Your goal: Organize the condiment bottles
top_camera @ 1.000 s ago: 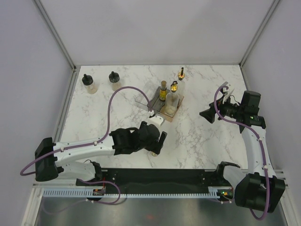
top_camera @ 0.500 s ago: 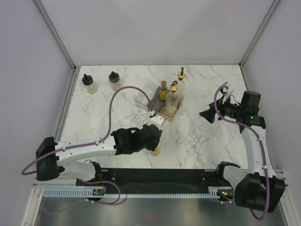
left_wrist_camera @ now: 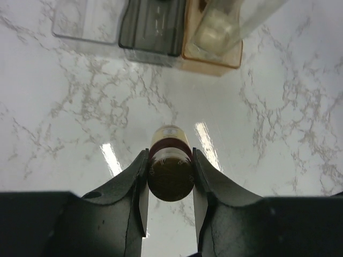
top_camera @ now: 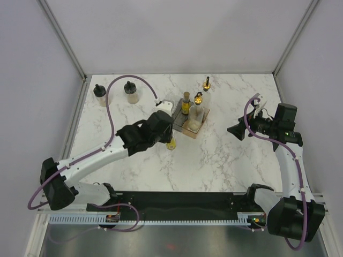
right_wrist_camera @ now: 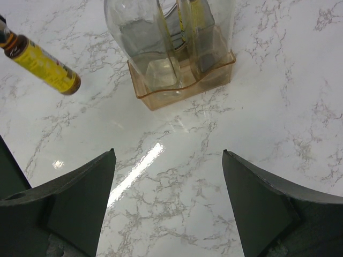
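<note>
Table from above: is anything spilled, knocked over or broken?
Nothing stands out: no spill shows, and no bottle lies on its side. One small amber bottle is clamped in the left tool, just short of the tray.

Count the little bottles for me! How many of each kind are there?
Tall clear bottles with gold tops: 2
Tiny amber bottles with yellow labels: 2
Squat clear bottles with black caps: 2
Total: 6
</note>
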Motion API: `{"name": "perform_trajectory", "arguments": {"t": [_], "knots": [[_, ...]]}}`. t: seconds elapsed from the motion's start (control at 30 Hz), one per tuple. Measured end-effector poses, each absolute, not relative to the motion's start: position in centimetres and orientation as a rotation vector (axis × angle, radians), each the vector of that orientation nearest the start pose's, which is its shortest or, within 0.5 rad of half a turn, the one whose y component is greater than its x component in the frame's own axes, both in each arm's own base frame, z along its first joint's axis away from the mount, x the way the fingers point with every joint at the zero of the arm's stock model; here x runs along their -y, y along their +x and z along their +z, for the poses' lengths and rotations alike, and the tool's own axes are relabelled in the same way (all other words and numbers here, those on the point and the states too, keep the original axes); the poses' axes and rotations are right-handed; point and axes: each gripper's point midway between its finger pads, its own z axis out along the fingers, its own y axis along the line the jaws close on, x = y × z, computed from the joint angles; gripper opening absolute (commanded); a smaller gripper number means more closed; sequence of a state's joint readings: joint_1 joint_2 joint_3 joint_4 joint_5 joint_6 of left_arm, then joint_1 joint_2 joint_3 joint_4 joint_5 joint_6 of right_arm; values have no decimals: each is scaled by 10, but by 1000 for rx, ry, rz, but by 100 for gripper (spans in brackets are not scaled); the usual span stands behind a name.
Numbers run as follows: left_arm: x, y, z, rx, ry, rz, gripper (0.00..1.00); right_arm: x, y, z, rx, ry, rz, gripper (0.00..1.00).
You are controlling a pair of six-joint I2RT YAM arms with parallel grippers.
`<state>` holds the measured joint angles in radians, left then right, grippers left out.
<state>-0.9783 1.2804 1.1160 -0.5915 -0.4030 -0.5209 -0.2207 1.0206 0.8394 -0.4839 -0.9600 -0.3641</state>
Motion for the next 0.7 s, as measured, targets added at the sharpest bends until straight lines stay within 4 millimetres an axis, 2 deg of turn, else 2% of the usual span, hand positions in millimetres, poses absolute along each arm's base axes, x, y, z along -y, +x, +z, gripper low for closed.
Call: {"name": "perform_trajectory", "arguments": {"t": [0.2, 0.37, 0.53, 0.7], "knots": [[252, 300, 232, -2144, 369, -271, 2, -76, 280, 207, -1898, -628, 695, 90], [260, 346, 247, -2101, 399, -237, 2, -76, 280, 207, -1897, -629, 694, 90], [279, 379, 242, -2099, 452, -223, 2, -76, 280, 207, -1897, -630, 693, 90], [295, 396, 228, -2115, 494, -219, 2, -76, 280, 207, -1897, -630, 693, 90]]}}
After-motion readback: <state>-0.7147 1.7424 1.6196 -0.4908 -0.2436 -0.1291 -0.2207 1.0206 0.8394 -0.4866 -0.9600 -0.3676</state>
